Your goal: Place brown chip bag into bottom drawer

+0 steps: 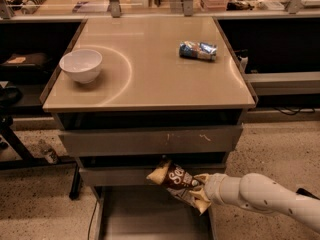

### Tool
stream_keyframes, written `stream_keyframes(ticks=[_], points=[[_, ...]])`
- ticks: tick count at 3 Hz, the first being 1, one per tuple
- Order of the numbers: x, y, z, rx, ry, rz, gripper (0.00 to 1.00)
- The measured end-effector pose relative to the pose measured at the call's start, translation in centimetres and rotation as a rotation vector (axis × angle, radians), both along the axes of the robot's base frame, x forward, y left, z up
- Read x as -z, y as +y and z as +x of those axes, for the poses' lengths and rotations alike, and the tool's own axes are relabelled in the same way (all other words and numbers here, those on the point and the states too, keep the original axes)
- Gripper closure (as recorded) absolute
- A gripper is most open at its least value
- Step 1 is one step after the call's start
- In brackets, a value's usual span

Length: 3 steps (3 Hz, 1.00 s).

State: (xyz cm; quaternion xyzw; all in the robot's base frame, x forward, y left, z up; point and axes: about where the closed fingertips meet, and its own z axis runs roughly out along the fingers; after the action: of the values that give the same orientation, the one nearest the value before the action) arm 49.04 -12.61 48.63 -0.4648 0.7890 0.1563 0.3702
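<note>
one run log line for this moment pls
gripper: over open bottom drawer, shut on brown chip bag | bag: not released | tabletop: bowl, blue packet
</note>
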Motion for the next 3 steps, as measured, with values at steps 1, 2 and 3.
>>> stream_keyframes(ticks=[1,2,3], points=[[2.0,0.4,0.2,-0.059,-0.113,0.005,1.0],[4.2,0.5,-0.6,-0.114,-0.179,-0.013,1.0],[4.5,0.6,-0.7,-0.123,-0.184,-0.015,1.0]])
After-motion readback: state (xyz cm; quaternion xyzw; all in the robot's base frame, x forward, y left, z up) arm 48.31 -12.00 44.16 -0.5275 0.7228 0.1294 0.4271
